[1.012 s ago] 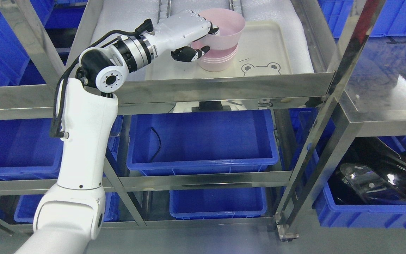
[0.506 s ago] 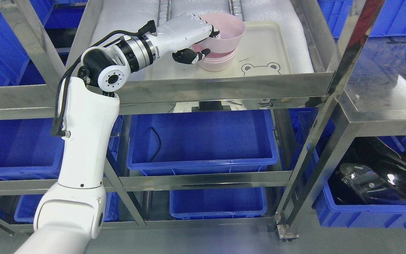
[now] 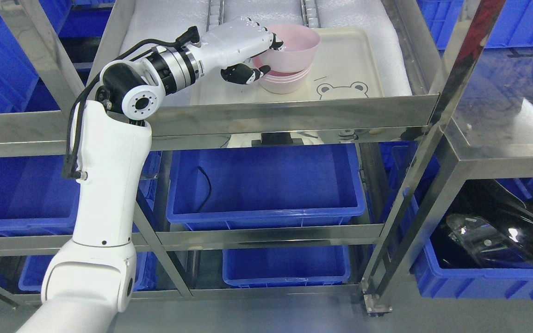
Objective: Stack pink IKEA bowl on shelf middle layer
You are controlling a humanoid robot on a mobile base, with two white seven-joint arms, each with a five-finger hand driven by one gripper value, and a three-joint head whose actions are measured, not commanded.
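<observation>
Pink bowl (image 3: 294, 48) sits low in the mouth of the pink bowl stack (image 3: 284, 82) on the cream tray (image 3: 350, 60), nearly nested, its rim tipped slightly up on the side away from my fingers (image 3: 273, 42). I have the left hand (image 3: 248, 51) pinching the near rim, upper fingers hooked over the lip and inside, thumb (image 3: 243, 74) against the outer wall below, so I can steer the bowl straight down into the stack without pushing the pile across the tray. Compared with a second ago the bowl has dropped well into the stack, showing less of its wall, and my wrist has sunk and drawn back a little toward the shelf (image 3: 294, 115) front rail. My right arm is out of sight.
</observation>
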